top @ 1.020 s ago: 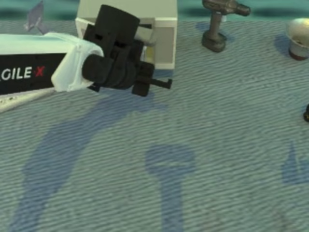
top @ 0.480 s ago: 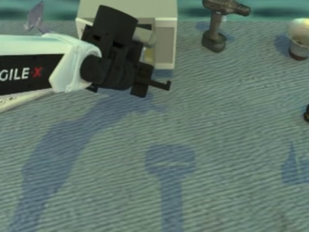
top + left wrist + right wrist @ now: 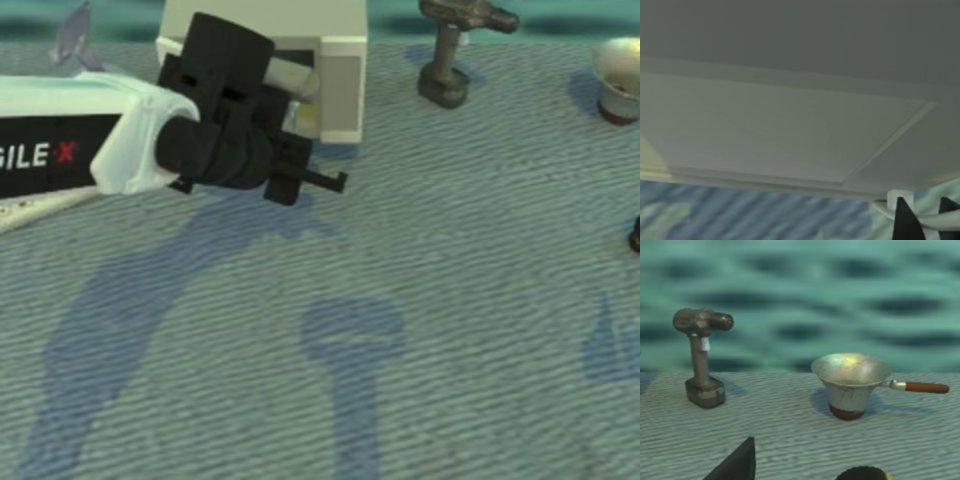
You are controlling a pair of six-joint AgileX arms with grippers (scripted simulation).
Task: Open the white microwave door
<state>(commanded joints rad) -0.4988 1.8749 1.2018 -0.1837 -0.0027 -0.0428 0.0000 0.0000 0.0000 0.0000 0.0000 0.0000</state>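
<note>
White microwave (image 3: 300,25) at worktop's (image 3: 450,300) far edge, left of centre. Left hand (image 3: 318,182) at its front, over the white microwave door (image 3: 790,130), fingers closed on the door's handle (image 3: 920,220). Door slightly ajar. Right arm not seen from above.
</note>
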